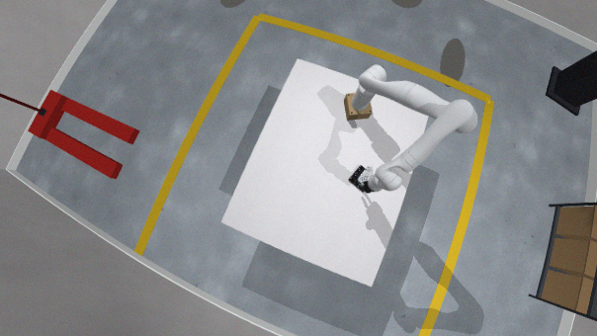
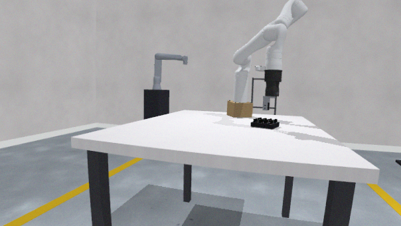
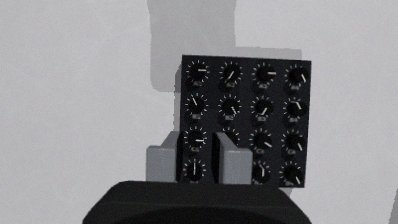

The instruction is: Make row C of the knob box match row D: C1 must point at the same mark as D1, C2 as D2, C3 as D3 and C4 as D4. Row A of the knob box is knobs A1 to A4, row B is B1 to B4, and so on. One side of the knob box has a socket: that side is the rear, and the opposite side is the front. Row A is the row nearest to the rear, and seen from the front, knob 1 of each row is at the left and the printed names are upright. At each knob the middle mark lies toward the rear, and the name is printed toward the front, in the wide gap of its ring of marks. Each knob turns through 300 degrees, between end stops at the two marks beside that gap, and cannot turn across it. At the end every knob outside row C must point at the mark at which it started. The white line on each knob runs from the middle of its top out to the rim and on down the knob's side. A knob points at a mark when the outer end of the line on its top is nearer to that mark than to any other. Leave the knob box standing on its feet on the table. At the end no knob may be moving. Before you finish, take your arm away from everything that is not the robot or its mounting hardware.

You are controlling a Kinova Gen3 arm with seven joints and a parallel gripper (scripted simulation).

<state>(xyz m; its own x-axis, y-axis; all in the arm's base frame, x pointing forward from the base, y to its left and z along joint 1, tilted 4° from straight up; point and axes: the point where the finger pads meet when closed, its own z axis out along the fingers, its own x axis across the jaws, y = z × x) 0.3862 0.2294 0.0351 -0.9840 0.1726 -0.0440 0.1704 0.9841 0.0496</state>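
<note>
The gripper (image 3: 198,157) hangs above the knob box (image 3: 272,122), apart from it. Its fingers are part-closed on nothing, bracketing knob C1 (image 3: 195,138) at 9 and 3 o'clock.

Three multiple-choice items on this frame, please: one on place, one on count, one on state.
1. The knob box stands:
A. on the white table
B. on the floor
C. on the arm's tan base block
2. Knobs on the box:
A. 9
B. 12
C. 16
3. The gripper is:
A. clamped on a knob
B. above the box, holding nothing
C. resting on the table

Answers: 1 A, the exterior view shows it on the tabletop; 2 C, four rows of four; 3 B, air shows beneath the fingers.
</note>
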